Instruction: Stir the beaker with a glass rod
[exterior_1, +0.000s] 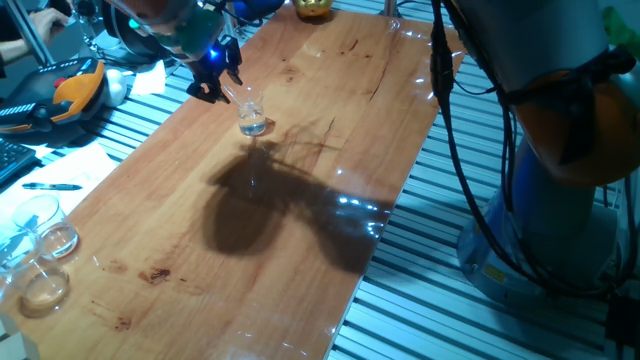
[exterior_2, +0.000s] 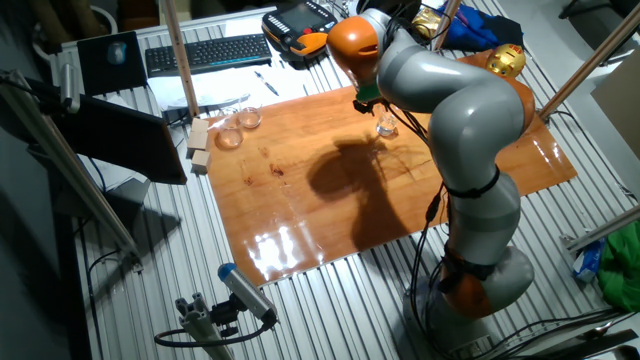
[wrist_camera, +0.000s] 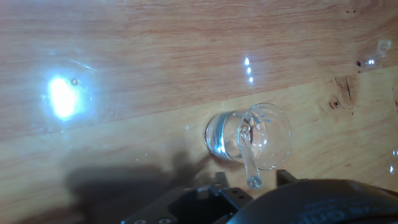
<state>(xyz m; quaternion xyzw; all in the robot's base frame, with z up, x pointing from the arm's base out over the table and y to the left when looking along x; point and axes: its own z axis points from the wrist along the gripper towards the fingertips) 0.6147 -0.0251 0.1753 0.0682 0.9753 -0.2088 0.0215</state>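
Observation:
The small clear beaker (exterior_1: 252, 117) stands upright on the wooden table (exterior_1: 300, 230) near its far left edge. It also shows in the other fixed view (exterior_2: 386, 126) and in the hand view (wrist_camera: 249, 137). My gripper (exterior_1: 216, 80) hovers just beside and above it, closing on the thin glass rod (exterior_1: 233, 93). The rod (wrist_camera: 246, 155) slants down from between my fingers and its lower end is inside the beaker. In the hand view, my gripper (wrist_camera: 252, 183) sits at the bottom edge. The other fixed view shows the gripper (exterior_2: 366, 100) mostly hidden by the arm.
Two larger clear glass beakers (exterior_1: 38, 250) stand at the near left corner of the table; they also show in the other fixed view (exterior_2: 238, 125). Two wooden blocks (exterior_2: 200, 146) lie off the board beside them. A keyboard (exterior_2: 205, 52) and clutter lie beyond the table edge.

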